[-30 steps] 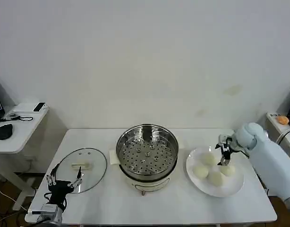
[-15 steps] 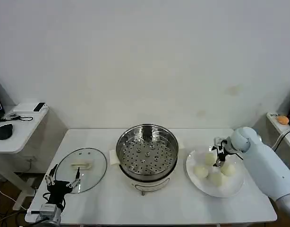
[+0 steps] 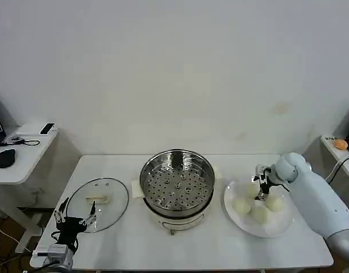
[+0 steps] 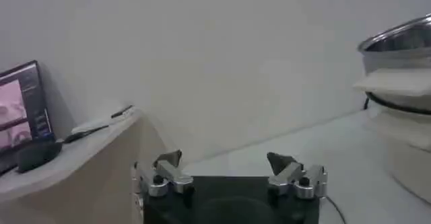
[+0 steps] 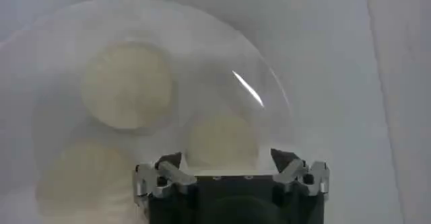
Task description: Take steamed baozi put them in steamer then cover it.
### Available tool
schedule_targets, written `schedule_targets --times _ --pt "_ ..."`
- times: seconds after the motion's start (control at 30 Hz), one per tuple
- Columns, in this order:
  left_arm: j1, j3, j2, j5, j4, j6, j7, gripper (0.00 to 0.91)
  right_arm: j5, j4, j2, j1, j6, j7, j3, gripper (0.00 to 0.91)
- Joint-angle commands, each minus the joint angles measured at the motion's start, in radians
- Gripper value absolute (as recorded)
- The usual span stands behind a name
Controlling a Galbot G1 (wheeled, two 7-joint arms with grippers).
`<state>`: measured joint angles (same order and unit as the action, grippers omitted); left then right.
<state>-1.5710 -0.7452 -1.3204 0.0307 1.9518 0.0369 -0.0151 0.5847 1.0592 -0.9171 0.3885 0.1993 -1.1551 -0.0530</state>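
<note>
Right claw [image 3: 260,188] hangs w/ fingers spread, released, grasping nothing, just above the white plate [image 3: 279,224] at the tabletop's [image 3: 220,244] right side. In the right wrist view one bun [image 5: 222,141] sits directly between the claw's two fingertips; other buns [image 5: 126,85] lie beside it on the same plate. From the head view, four buns [image 3: 241,206] rest on the plate, none in the steamer [image 3: 177,185] yet. Steamer stands mid-tabletop, perforated tray bare. Glass lid [image 3: 98,203] lies flat at the left, apart from the steamer. Left claw [image 3: 77,219] idles at the tabletop's near-left edge by the lid, fingers spread, nothing held.

Step in hand, by my read: reaching for the 1st bun. Next move prob. calls for lowering around that bun, then a gentle squeeze, since soft dough could dent or slip, then carrying it over to the steamer tray.
</note>
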Motion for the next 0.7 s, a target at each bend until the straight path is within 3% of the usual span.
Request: schedule_targets --times 0.03,0.3,0.7 --pt "0.0 0.0 0.001 0.0 -0.001 0.0 0.0 0.907 -0.002 -0.015 -0.005 -0.002 0.002 0.005 -0.001 0.856" --pt "0.0 0.0 -0.001 0.001 -0.003 0.0 0.001 0.907 -0.014 -0.015 -0.006 0.002 0.007 0.006 -0.001 0.655" --pt "-0.002 0.002 -0.003 0.002 -0.005 0.0 0.002 0.907 -0.029 -0.014 -0.003 0.008 0.008 0.013 0.004 0.635"
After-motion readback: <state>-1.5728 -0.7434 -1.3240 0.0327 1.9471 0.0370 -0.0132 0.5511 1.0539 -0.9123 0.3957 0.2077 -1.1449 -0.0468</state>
